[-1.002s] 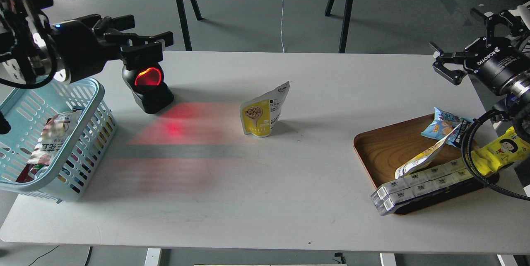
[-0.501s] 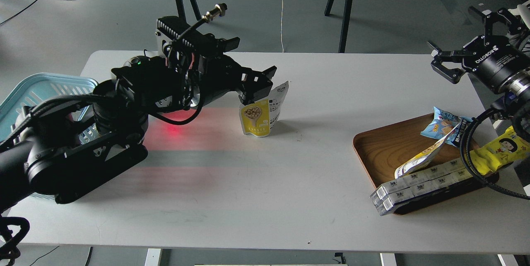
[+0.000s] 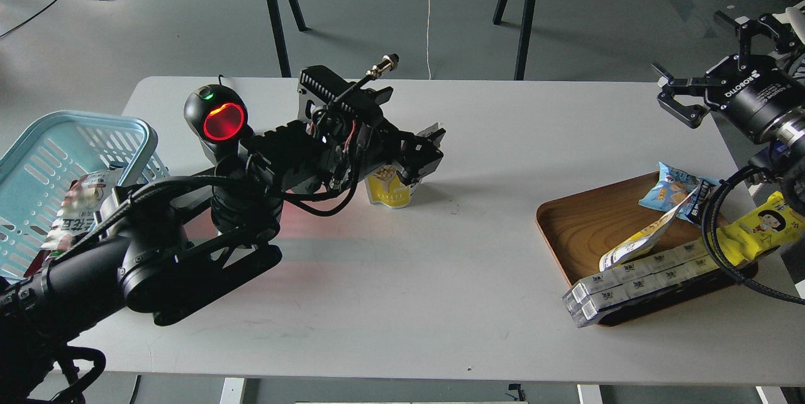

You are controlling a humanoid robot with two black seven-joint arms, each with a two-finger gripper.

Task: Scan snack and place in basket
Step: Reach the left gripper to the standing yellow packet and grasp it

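Observation:
The snack (image 3: pixel 390 190) is a yellow-and-white pouch standing upright at mid-table; only its yellow lower part and one white top corner show. My left gripper (image 3: pixel 430 153) reaches in from the left and covers the pouch's upper half. Its two dark fingers stand apart on either side of the pouch. The pouch still rests on the table. The light blue basket (image 3: pixel 139 134) sits at the far left edge and holds a few packets. My right gripper (image 3: pixel 670 99) is open and empty, up in the air at the far right above the table edge.
A black scanner (image 3: pixel 218 119) with a glowing red window stands at the back left, just behind my left arm. A brown wooden tray (image 3: pixel 582 221) at the right holds a small blue bag (image 3: pixel 674 190), a long yellow packet (image 3: pixel 764 228), another pouch and clear boxes (image 3: pixel 635 283).
My left arm has swung from above the basket to the right across the scanner and come down over the pouch. The pouch and the right arm have stayed in place.

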